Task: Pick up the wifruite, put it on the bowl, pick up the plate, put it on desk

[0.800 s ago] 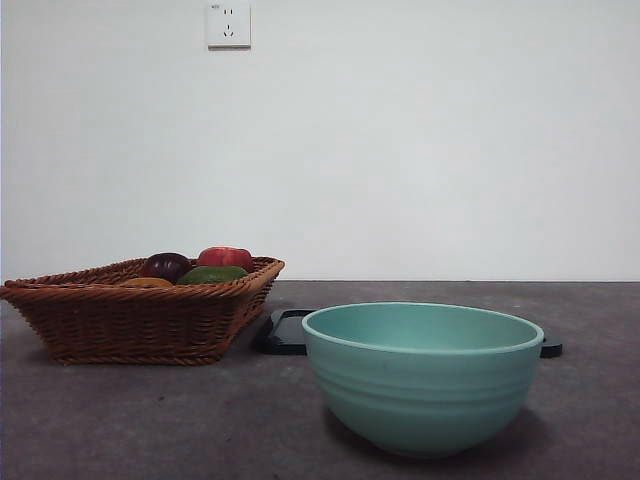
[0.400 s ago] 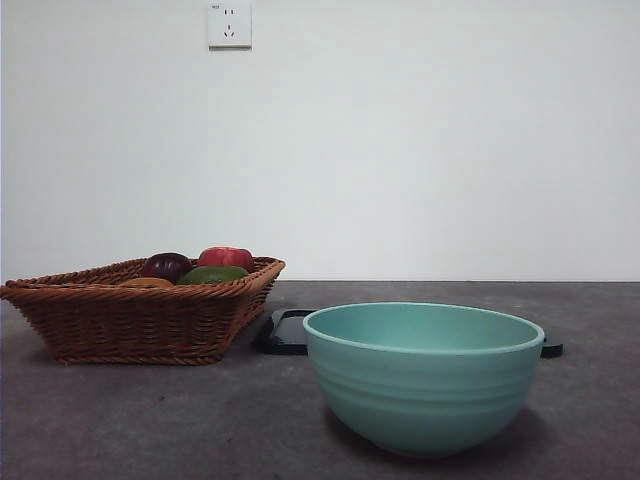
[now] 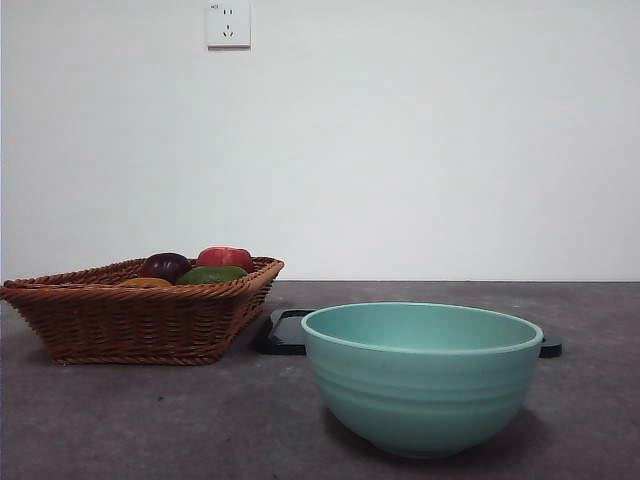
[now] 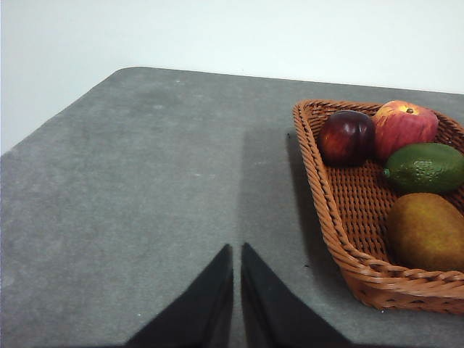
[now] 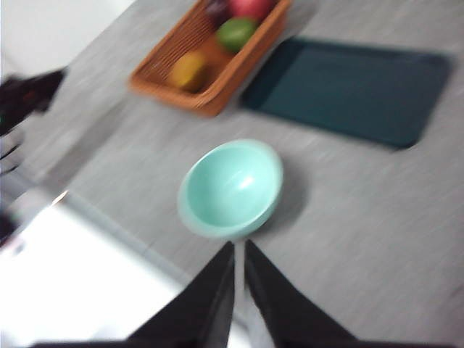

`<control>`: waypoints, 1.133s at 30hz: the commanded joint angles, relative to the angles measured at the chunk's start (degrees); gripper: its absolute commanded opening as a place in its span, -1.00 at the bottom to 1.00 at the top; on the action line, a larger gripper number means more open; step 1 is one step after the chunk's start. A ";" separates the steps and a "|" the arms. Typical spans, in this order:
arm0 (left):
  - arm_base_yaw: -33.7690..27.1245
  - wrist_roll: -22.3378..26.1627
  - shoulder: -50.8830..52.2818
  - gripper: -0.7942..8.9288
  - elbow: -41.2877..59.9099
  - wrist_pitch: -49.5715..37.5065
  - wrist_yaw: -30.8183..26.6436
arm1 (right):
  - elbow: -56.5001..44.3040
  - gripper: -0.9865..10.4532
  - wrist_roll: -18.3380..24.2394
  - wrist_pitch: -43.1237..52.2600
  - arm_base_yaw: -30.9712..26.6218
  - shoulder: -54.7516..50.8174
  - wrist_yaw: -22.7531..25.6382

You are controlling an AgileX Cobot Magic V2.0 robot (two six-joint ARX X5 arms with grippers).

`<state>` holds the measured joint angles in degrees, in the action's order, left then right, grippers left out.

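Observation:
The wifruite (image 4: 426,230), orange-yellow and rounded, lies in a wicker basket (image 4: 341,217) beside a green fruit, a red fruit and a dark purple fruit. In the front view only its top (image 3: 147,283) shows over the basket rim. The pale teal bowl (image 3: 422,375) stands empty on the desk (image 3: 150,420), in front of a flat dark plate (image 3: 285,333). My left gripper (image 4: 237,275) is shut and empty, above the desk beside the basket. My right gripper (image 5: 239,279) is shut and empty, high above the desk's near edge, short of the bowl (image 5: 232,187). Neither arm shows in the front view.
The right wrist view is blurred; it shows the basket (image 5: 210,54), the wifruite (image 5: 187,70) and the dark rectangular plate (image 5: 348,90) beyond the bowl, and the desk's near edge (image 5: 123,232). A wall with a socket (image 3: 228,24) stands behind the desk.

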<state>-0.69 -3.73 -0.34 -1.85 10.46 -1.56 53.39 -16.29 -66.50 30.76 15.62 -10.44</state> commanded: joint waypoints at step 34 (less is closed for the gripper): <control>0.04 0.68 0.15 -0.80 1.18 0.31 -0.20 | -52.76 -0.80 14.12 56.39 -30.16 -15.41 12.87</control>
<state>-0.69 -3.70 -0.32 -1.85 10.48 -1.56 0.93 -1.72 -9.61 0.69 0.25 2.37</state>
